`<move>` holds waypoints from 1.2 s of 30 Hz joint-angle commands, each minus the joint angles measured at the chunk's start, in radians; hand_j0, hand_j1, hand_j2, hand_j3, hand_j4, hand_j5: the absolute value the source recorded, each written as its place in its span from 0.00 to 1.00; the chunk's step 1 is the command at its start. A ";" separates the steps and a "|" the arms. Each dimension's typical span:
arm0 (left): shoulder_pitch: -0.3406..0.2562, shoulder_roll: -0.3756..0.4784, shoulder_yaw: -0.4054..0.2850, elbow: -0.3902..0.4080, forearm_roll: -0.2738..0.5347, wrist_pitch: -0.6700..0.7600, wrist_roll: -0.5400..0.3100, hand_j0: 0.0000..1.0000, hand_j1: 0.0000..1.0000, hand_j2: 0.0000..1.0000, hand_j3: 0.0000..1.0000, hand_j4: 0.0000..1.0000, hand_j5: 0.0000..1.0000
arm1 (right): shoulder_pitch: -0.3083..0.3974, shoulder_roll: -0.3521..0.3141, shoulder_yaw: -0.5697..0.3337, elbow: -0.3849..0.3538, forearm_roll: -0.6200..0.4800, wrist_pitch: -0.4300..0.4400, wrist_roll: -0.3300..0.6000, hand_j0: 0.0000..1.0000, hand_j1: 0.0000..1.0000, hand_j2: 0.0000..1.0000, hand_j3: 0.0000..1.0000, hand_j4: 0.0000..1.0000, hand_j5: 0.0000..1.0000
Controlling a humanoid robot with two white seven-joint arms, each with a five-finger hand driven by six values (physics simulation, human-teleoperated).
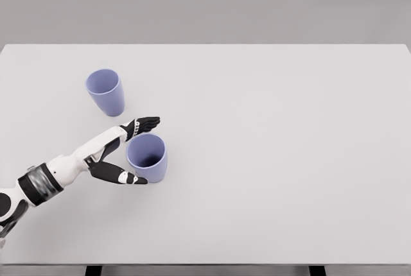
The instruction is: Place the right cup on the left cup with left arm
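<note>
Lavender plastic is what both cups seem made of, each a plain tapered tumbler with no handle, standing upright with its mouth open to the top. The right cup [147,158] stands on the white table [270,160], left of the middle and toward the near edge. The left cup [106,92] stands farther back and to the left, well apart from it.

Only the left hand [128,151] shows, its arm coming in from the lower left; the right arm is out of sight. The hand sits just to the left of the right cup with its fingers spread wide: the black fingers [146,122] reach past the cup's far side and the thumb [125,176] lies along its near side, so the cup stands in the opening between them. Whether any finger touches the wall cannot be told; the grasp does not look closed.

The cup's long axis is upright, so a sideways clasp around the wall suits it. The lift would then have to carry it back and leftward, over the other cup's mouth.
</note>
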 commanded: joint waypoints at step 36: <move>-0.048 -0.030 -0.040 0.032 0.002 0.029 0.000 0.70 0.70 0.70 0.70 0.70 0.70 | 0.000 0.000 0.000 0.000 0.000 0.000 0.000 1.00 1.00 1.00 1.00 1.00 1.00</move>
